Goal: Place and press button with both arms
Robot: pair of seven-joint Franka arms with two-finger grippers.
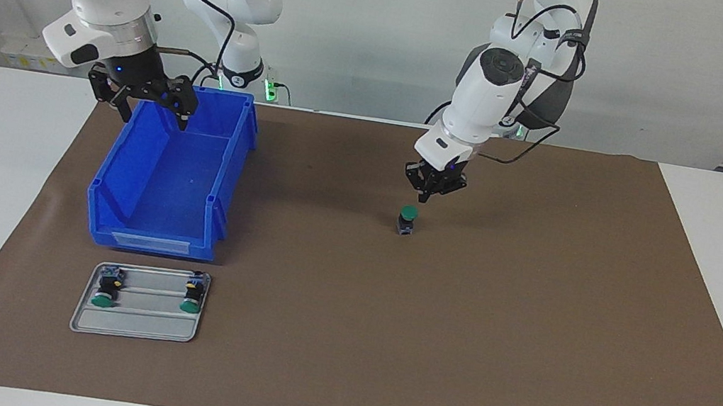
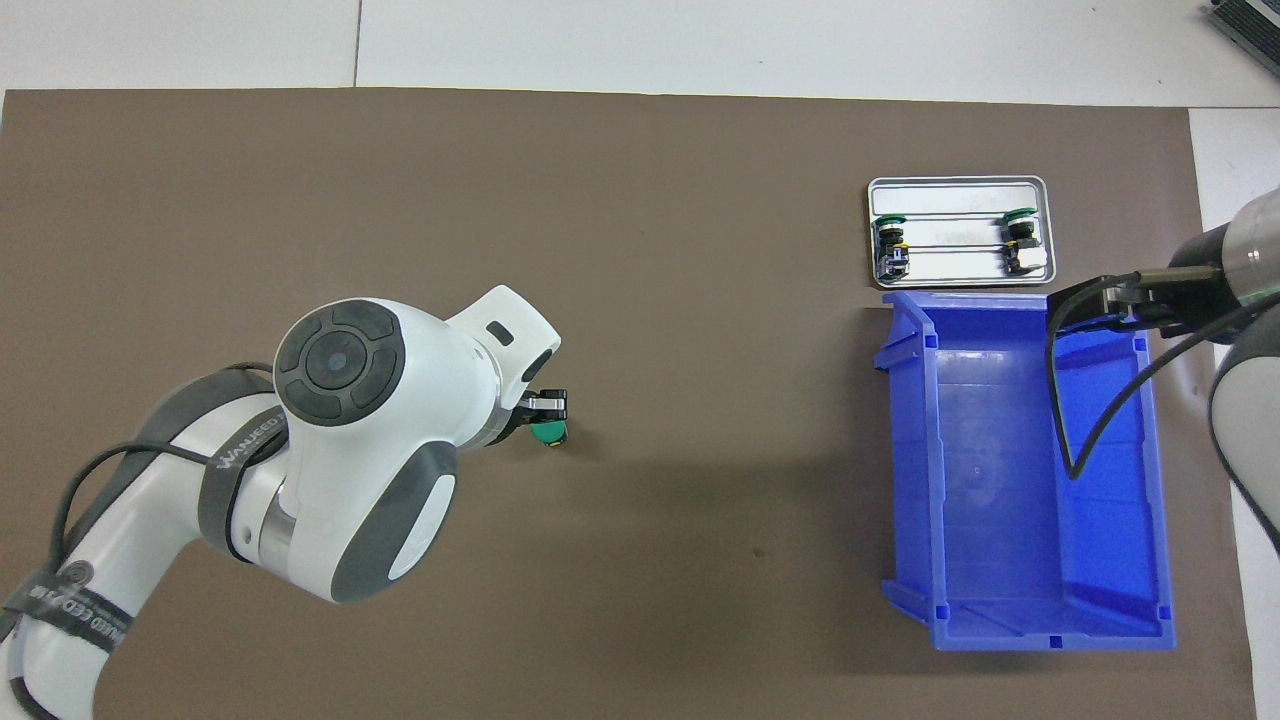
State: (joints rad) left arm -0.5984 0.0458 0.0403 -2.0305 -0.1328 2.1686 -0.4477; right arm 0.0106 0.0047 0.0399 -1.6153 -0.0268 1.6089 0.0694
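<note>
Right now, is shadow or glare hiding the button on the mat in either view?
Facing view: the button is evenly lit, its green cap clear, with the left claw just above it and no glare. Overhead view: the left claw overlaps part of the cap; a soft shadow lies on the mat beside the blue bin, away from the button.

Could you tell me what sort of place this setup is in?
Probably a robotics lab bench: two white arms work over a brown mat, with a blue bin and a metal tray of spare push buttons.
</note>
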